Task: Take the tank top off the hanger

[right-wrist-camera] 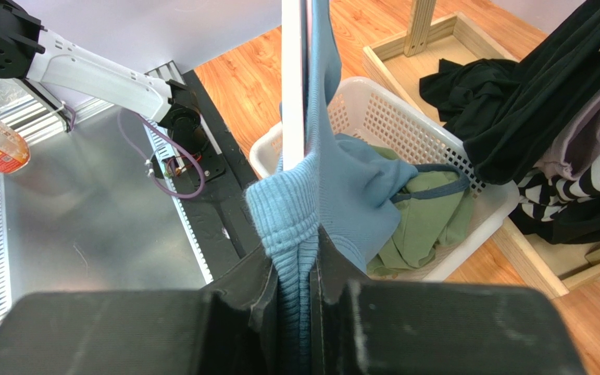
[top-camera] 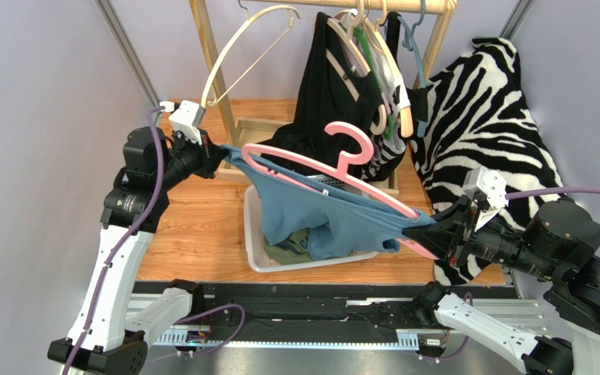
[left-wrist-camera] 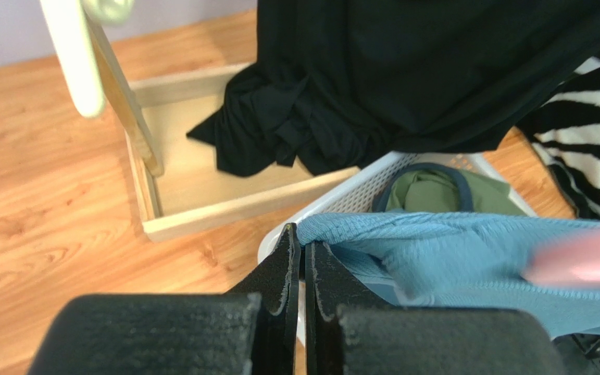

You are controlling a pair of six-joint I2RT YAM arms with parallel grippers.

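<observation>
The blue tank top (top-camera: pixel 334 215) hangs stretched on a pink hanger (top-camera: pixel 342 160) above the white basket. My left gripper (top-camera: pixel 223 152) is shut on the top's left edge; in the left wrist view the blue fabric (left-wrist-camera: pixel 467 250) runs right from the gripper (left-wrist-camera: pixel 303 246), and the hanger (left-wrist-camera: pixel 585 262) is a pink blur. At the top's right end, by the hanger's right tip, my right gripper (top-camera: pixel 416 232) is shut on it. In the right wrist view a bunched ribbed fold of the tank top (right-wrist-camera: pixel 334 180) is pinched in the gripper (right-wrist-camera: pixel 294 269).
A white basket (top-camera: pixel 253 234) under the top holds a green garment (top-camera: pixel 291 244). Behind it a wooden rack (top-camera: pixel 244 125) carries black clothes (top-camera: pixel 330 94) and an empty cream hanger (top-camera: pixel 233 55). A zebra-print cloth (top-camera: pixel 491 109) lies at the right.
</observation>
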